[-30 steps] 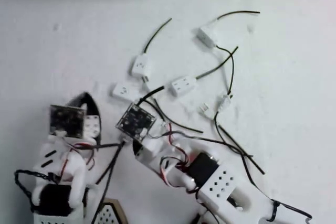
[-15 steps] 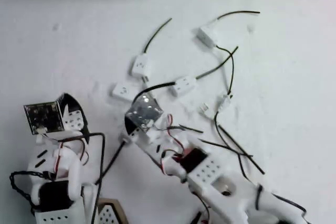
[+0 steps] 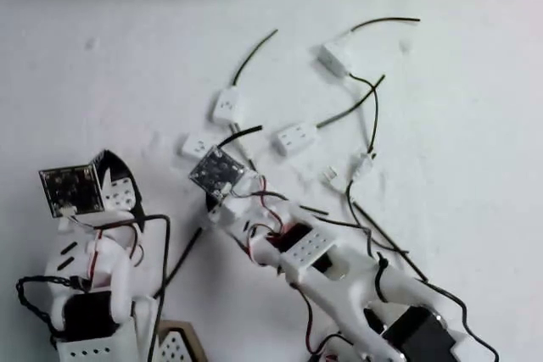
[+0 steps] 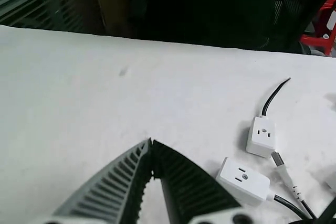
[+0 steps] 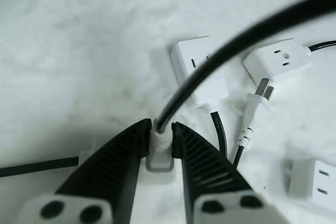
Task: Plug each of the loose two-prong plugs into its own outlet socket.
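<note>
My right gripper (image 5: pixel 160 128) is shut on a white two-prong plug (image 5: pixel 159 149), low over the table. Its black cord (image 5: pixel 236 40) arcs away over a white outlet socket (image 5: pixel 195 69). In the high view this arm's wrist board (image 3: pixel 217 172) sits just beside that socket (image 3: pixel 197 147). A second socket (image 5: pixel 277 60) has a loose plug (image 5: pixel 255 99) lying at its edge. Two further sockets (image 3: pixel 297 137) (image 3: pixel 337 58) lie farther right, and another loose plug (image 3: pixel 333 177) lies to the right. My left gripper (image 4: pixel 151 148) is shut and empty, at the near left (image 3: pixel 105 158), apart from the sockets (image 4: pixel 262 136) (image 4: pixel 243 180).
Black cords (image 3: pixel 373 116) loop across the table's middle and right, and one cord (image 3: pixel 386 247) runs close along my right arm. A brown object with a perforated white piece (image 3: pixel 174 343) sits at the front edge. The white table (image 3: pixel 102 65) stretches bare to the far left.
My right arm has pushed forward and left, carrying the plug toward the left-hand socket, and its cord end swung with it. My left arm shifted left, then held still.
</note>
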